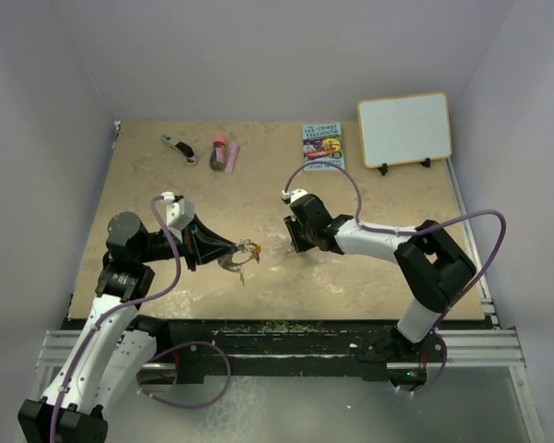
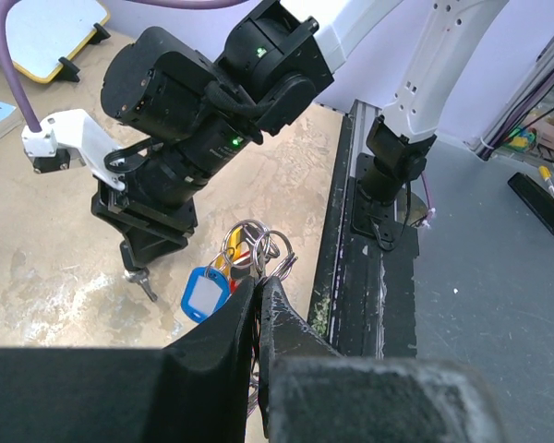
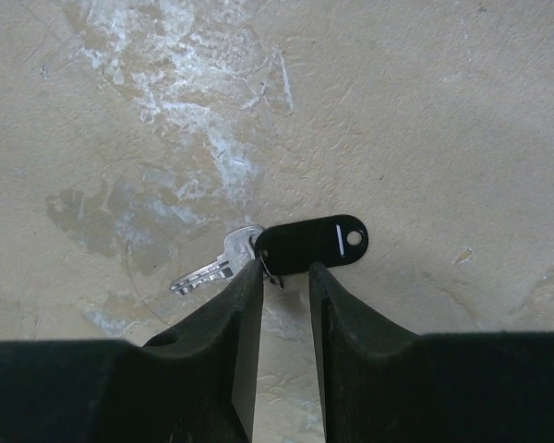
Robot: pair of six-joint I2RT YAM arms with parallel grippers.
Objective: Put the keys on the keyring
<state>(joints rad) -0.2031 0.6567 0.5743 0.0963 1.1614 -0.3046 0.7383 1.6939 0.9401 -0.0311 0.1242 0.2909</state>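
My left gripper [image 2: 258,282] is shut on the keyring [image 2: 252,244], a bunch of silvery rings with yellow and red parts and a blue-tagged key [image 2: 206,293] hanging off it. In the top view it holds the keyring [image 1: 241,255] well above the table, left of centre. My right gripper [image 3: 284,273] is open and points down, its fingertips at a silver key [image 3: 214,265] with a black tag [image 3: 316,242] lying flat on the table. The tag's edge and ring are between its fingers. In the top view the right gripper [image 1: 300,244] is a short way right of the keyring.
At the back of the table lie a black-and-silver tool [image 1: 178,148], a pink item [image 1: 223,153], a book [image 1: 323,146] and a small whiteboard [image 1: 404,128] on a stand. The black front rail [image 2: 360,277] runs close beside the keyring.
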